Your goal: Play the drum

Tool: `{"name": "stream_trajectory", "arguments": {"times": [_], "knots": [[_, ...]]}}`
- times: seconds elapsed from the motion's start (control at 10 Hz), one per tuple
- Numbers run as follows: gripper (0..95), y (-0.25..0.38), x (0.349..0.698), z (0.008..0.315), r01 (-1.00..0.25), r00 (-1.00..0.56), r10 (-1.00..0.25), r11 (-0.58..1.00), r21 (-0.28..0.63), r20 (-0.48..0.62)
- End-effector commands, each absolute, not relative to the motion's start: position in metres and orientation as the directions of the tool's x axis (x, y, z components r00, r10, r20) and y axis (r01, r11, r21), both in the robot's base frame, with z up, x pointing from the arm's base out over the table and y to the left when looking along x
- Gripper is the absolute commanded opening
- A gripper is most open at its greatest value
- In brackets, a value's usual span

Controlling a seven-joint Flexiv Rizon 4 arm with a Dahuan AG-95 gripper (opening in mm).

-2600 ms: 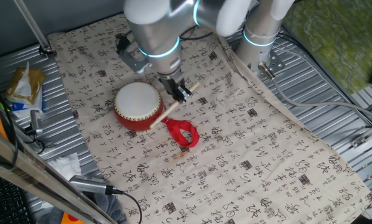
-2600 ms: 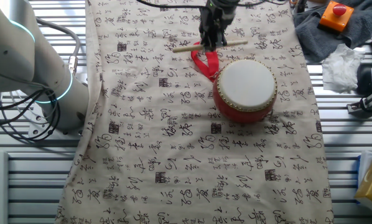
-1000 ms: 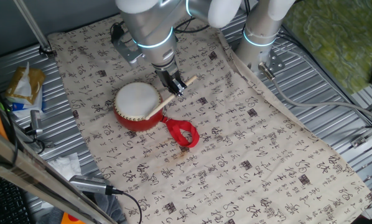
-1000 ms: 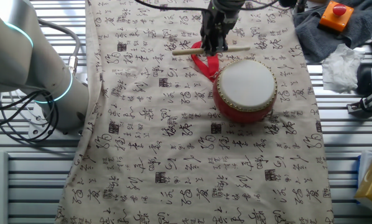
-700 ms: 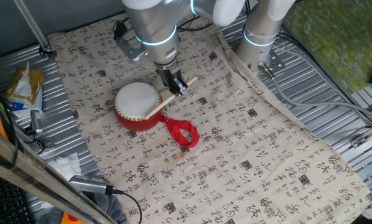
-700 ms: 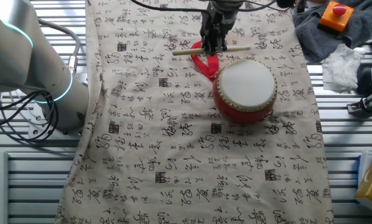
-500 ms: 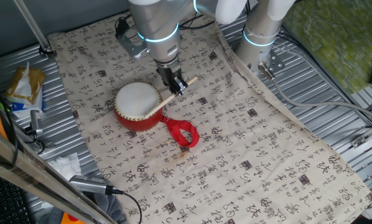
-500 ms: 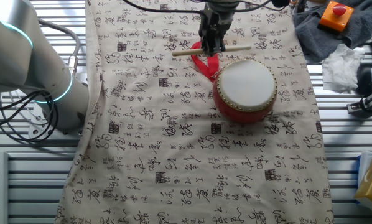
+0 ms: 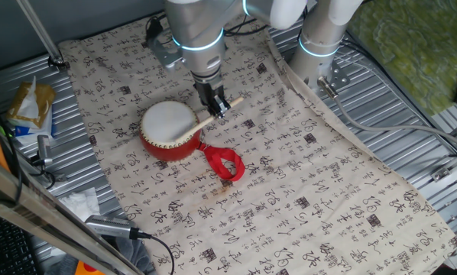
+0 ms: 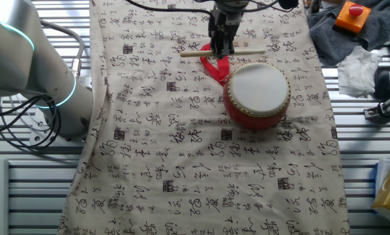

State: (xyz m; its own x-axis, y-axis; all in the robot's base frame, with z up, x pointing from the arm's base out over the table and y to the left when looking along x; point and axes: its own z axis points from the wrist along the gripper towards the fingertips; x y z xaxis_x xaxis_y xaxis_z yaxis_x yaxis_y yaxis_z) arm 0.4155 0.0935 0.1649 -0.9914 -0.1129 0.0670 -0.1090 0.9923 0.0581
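One small round drum [image 9: 170, 131] [image 10: 257, 94] with a red barrel body, a flat white skin head and gold studs around the rim sits on the desk [image 9: 312, 191] [image 10: 182, 170], which is draped in one pale cloth printed all over with black calligraphy characters. One red ribbon loop [image 9: 225, 163] [image 10: 213, 65] trails from the drum's side and lies flat on the cloth just beside it.

One silver robot arm reaches down over the cloth, and its single dark two-finger pincer [image 9: 216, 105] [image 10: 222, 48] is pinching one thin pale wooden stick [image 9: 203, 122] [image 10: 222, 52] near the stick's middle. In the one fixed view the stick slants down from the pincer so that its lower end lies over the edge of the white head; whether it touches the skin cannot be told. In the other fixed view the stick reads as nearly level, crossing above the ribbon loop, with the drum just below and to the right of it.

Off the cloth, on the ribbed metal surface, one orange box with a red button [image 10: 351, 15] rests on one grey rag [image 10: 332, 29], with one crumpled white tissue [image 10: 356, 68] close by. Farther along the same side of the cloth lies one yellow and white packet [image 9: 28, 107].
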Motion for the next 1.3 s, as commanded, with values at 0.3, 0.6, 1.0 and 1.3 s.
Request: {"name": "stream_trajectory", "arguments": {"times": [0.3, 0.6, 1.0, 1.3], "knots": [[0.0, 0.093, 0.414, 0.166, -0.112, -0.992, -0.112, 0.994, 0.012, 0.057], [0.0, 0.093, 0.414, 0.166, -0.122, -0.99, -0.121, 0.992, -0.008, 0.066], [0.0, 0.08, 0.415, 0.162, -0.126, -0.99, -0.126, 0.992, -0.006, 0.065], [0.0, 0.059, 0.413, 0.161, -0.172, -0.983, -0.173, 0.985, 0.012, 0.069]]}}
